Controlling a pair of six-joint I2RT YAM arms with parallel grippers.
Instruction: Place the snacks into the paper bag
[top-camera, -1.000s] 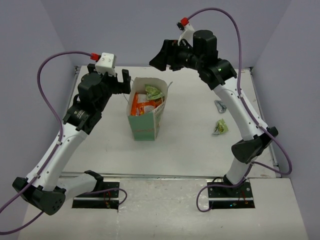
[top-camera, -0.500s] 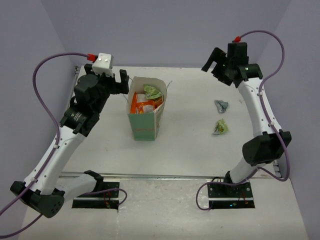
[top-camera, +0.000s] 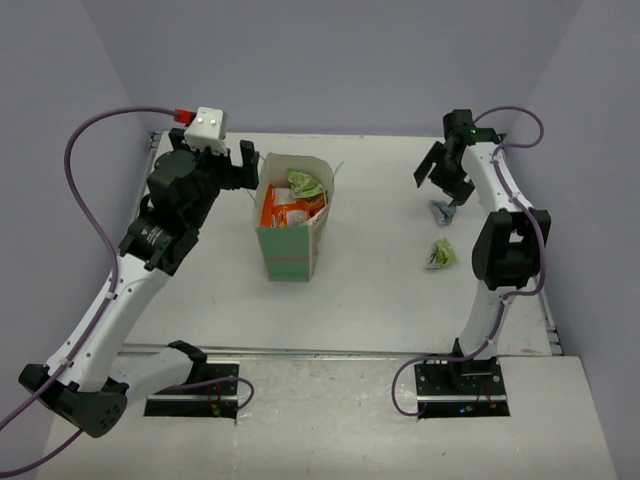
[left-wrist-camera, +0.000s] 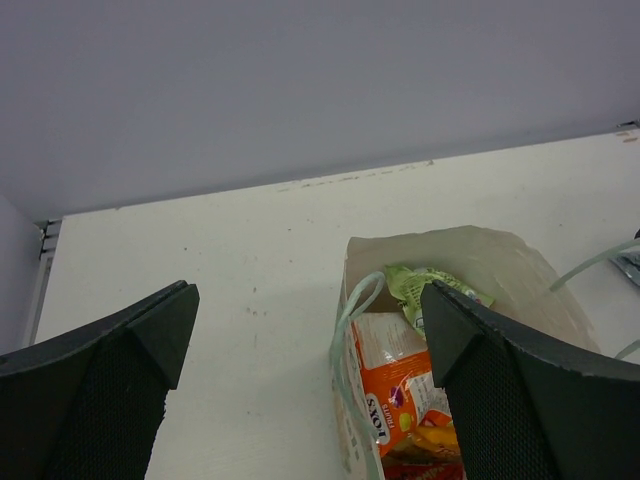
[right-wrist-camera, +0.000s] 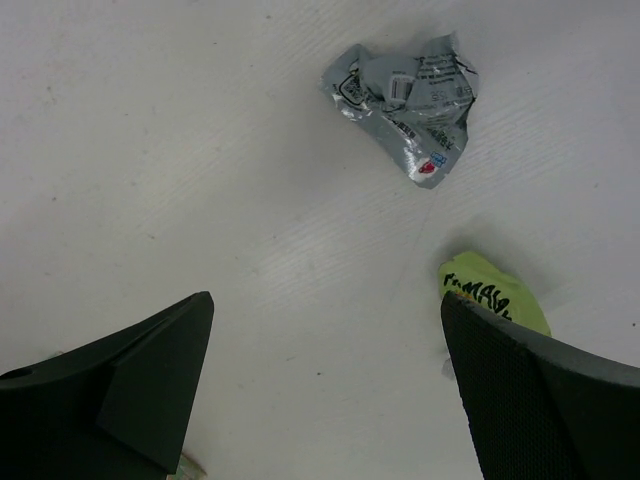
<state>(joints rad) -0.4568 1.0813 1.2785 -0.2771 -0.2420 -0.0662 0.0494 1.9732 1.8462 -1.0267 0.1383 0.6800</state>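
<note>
Jaws spread, the right gripper (right-wrist-camera: 325, 310) hovers with the grey packet (right-wrist-camera: 405, 95) at 1 o'clock; closing here would catch only air

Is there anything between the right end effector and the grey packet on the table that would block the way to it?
Nothing visible does. The right end effector hovers open near the grey packet, with only bare table between them. The green packet lies apart from the grey one, beside one finger.
</note>
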